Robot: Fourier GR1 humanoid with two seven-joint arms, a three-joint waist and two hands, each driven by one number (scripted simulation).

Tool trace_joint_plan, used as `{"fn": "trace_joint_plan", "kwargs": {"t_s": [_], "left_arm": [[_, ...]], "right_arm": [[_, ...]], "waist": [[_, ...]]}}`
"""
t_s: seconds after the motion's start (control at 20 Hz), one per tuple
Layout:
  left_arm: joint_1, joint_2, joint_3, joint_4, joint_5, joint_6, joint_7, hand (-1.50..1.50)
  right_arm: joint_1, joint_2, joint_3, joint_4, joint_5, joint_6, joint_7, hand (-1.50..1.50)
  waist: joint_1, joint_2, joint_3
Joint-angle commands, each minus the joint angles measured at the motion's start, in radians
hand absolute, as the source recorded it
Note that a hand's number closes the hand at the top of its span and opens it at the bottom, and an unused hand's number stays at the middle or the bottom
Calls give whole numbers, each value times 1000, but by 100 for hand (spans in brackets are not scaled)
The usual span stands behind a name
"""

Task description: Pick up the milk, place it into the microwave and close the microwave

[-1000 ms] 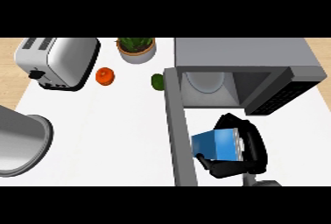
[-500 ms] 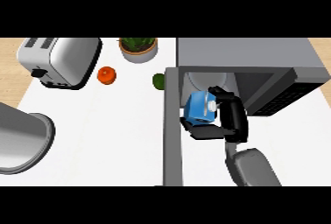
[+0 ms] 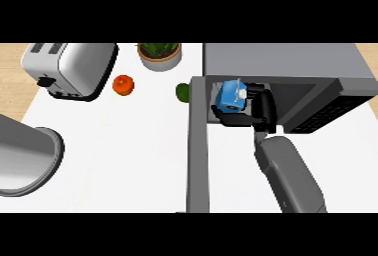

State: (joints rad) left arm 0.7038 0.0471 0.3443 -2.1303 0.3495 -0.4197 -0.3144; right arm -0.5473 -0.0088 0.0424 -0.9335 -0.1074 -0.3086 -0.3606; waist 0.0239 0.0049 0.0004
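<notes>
The right hand (image 3: pixel 255 111) curls round the blue milk carton (image 3: pixel 230 96), holding it at the microwave (image 3: pixel 295 67) mouth, beside the open door (image 3: pixel 196 150), near the worktop's (image 3: pixel 125 150) back edge.

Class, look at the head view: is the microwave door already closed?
No. The microwave door stands swung open toward the counter's front, while the right hand holds the blue milk carton at the microwave opening.

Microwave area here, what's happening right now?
The robot's right hand has its fingers curled round the blue milk carton and holds it at the mouth of the microwave, whose door hangs open. The carton is not yet released. The left hand is out of sight.
</notes>
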Motion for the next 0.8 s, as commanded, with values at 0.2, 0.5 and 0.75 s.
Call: {"fn": "trace_joint_plan", "kwargs": {"t_s": [0.2, 0.5, 0.75], "left_arm": [[-86, 19, 35, 62, 6, -11, 36, -150], [-87, 6, 36, 90, -16, -38, 5, -150], [-110, 41, 67, 68, 43, -36, 64, -150]], "right_arm": [[-162, -28, -119, 400, 0, 74, -301, 150], [-316, -44, -158, 559, 34, -7, -394, 150], [-407, -64, -174, 666, 64, -74, -419, 150]], "waist": [[5, 4, 1], [22, 8, 1], [39, 17, 1]]}}
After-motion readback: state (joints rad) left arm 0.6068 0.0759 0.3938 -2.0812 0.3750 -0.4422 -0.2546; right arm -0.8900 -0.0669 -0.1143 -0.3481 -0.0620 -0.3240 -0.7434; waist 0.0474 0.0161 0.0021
